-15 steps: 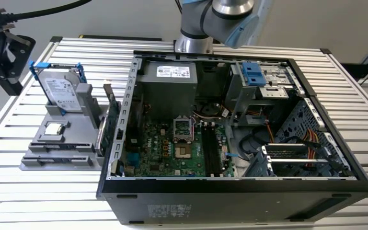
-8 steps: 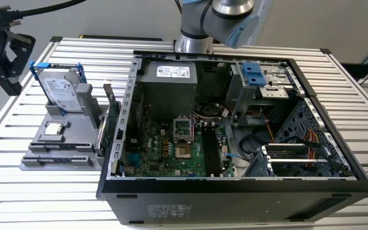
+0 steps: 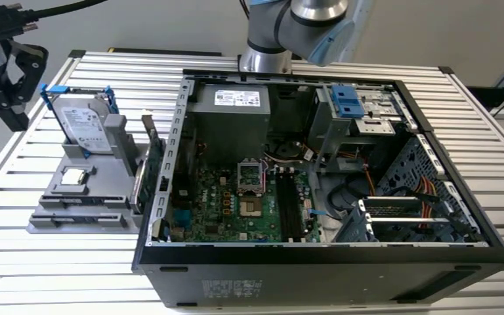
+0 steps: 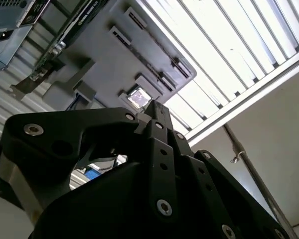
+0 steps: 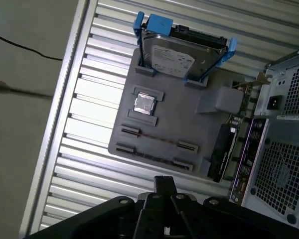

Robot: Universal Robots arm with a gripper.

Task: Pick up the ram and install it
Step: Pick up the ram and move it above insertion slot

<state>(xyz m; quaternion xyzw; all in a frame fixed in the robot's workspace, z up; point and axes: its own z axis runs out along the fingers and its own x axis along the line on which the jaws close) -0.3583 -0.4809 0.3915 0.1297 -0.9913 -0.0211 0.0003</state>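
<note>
My black gripper [image 3: 13, 108] hangs at the exterior view's left, over the table's edge and apart from the grey parts fixture [image 3: 103, 190]. Its fingertips [image 5: 164, 183] meet with nothing between them, which also shows in the second wrist view [image 4: 154, 107]. On the fixture [image 5: 189, 124], a thin dark strip [image 5: 154, 157] runs between two slotted holders and looks like the ram seen edge-on. I cannot tell more of it. The open computer case [image 3: 322, 256] lies to the exterior view's right. Its motherboard [image 3: 226, 203] faces up, with long black memory slots [image 3: 289, 203] in it.
The fixture also carries an upright hard drive in a blue frame [image 5: 182, 52], a small square silver processor [image 5: 144, 104] and an expansion card on edge [image 3: 149, 164] next to the case wall. The slatted metal table [image 3: 77, 275] ends close to the gripper, with floor beyond it [image 5: 25, 99].
</note>
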